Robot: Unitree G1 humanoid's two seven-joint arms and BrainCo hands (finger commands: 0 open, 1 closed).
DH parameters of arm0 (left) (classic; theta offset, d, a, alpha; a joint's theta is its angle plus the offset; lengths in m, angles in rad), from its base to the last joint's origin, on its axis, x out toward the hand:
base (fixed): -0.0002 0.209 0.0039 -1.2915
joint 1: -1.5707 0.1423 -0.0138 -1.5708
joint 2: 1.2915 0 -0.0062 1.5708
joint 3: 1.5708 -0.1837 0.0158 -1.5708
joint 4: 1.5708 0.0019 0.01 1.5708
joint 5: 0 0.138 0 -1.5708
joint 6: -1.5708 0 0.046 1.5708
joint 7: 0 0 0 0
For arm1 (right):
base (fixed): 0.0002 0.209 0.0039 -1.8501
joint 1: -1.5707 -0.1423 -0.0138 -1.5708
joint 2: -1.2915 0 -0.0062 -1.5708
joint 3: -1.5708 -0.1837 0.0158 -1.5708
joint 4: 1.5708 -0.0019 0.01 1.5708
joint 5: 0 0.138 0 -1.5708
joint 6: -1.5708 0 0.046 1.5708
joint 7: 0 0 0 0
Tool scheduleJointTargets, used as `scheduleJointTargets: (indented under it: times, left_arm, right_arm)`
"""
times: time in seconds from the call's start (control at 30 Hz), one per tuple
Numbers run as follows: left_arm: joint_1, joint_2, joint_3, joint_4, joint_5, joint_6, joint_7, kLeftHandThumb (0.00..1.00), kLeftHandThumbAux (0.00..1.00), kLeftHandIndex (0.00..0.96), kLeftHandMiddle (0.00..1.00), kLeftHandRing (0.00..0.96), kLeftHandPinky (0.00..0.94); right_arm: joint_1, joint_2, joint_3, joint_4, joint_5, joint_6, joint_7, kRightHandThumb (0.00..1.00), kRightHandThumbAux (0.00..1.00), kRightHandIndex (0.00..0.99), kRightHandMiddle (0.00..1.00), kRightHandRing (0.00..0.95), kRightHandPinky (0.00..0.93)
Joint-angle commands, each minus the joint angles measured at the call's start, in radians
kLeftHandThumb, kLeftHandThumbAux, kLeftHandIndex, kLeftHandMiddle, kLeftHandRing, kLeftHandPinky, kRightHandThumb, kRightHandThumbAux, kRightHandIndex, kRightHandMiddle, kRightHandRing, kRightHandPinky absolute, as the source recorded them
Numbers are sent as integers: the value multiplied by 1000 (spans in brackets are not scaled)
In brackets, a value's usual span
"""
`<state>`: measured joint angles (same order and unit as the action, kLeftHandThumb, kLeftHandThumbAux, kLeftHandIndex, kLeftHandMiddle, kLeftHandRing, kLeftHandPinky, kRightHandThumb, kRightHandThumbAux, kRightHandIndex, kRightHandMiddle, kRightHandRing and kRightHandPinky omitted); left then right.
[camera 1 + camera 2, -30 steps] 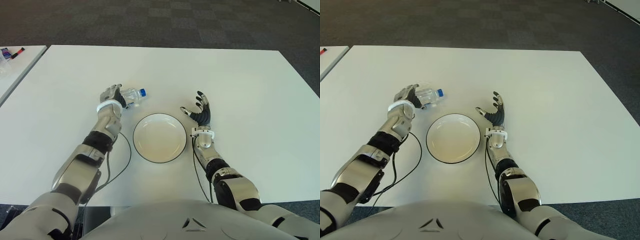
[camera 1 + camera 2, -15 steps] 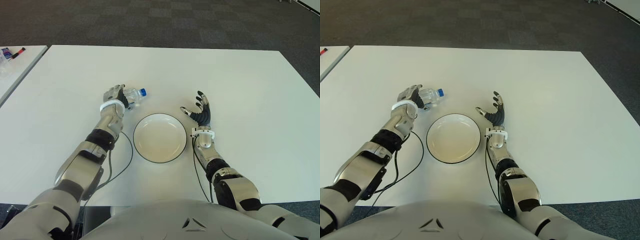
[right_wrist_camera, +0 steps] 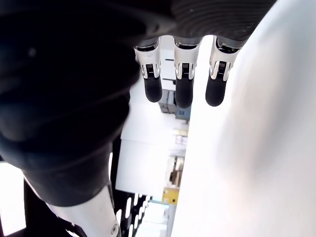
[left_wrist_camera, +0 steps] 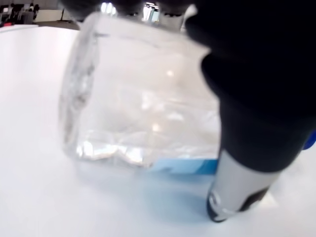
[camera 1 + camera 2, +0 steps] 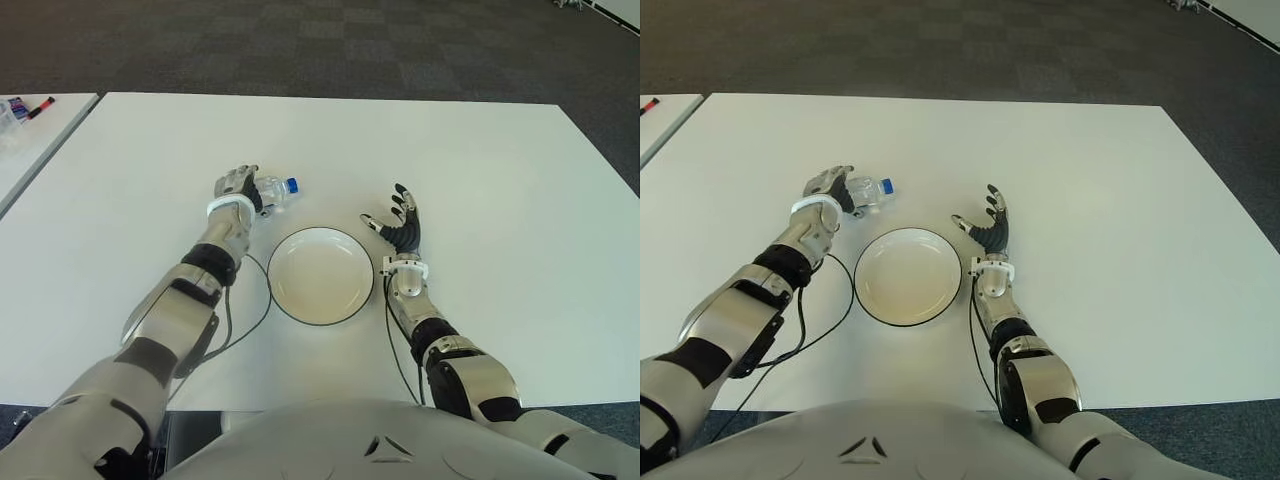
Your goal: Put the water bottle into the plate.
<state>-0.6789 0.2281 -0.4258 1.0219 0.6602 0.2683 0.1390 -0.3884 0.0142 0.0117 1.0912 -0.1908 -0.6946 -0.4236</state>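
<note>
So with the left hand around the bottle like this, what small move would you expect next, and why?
Probably closing the fingers, then a short lift and a carry toward the plate. The left hand has its fingers still open around the water bottle, which lies on its side on the table just beyond the plate's left rim. The plate holds nothing, and the right hand shows open beside its right edge.

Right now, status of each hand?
Left hand: still open around the water bottle, beyond the plate on its left side.
Right hand: open, holding nothing, beside the plate's right rim.
</note>
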Motion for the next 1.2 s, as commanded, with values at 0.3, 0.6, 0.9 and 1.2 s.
scheduleJointTargets:
  times: [0.3, 0.6, 0.9, 1.2]
  left_arm:
    - [35, -38, -89, 162, 28, -102, 21, 0, 923, 2, 11, 0, 66]
    - [25, -40, -118, 181, 34, -122, 33, 0, 931, 12, 26, 7, 76]
    - [22, -36, -163, 191, 55, -136, 12, 0, 933, 20, 39, 20, 89]
    - [14, -30, -230, 211, 98, -142, -64, 0, 932, 51, 68, 52, 119]
  right_arm:
    - [46, 7, -4, 23, 5, 28, 4, 0, 905, 127, 118, 124, 174]
    - [45, 11, -7, 19, 12, 37, 14, 0, 911, 126, 118, 125, 173]
    - [45, 17, -14, 15, 20, 39, 20, 0, 919, 129, 120, 127, 175]
    - [47, 18, -20, 13, 20, 33, 23, 0, 925, 136, 126, 132, 180]
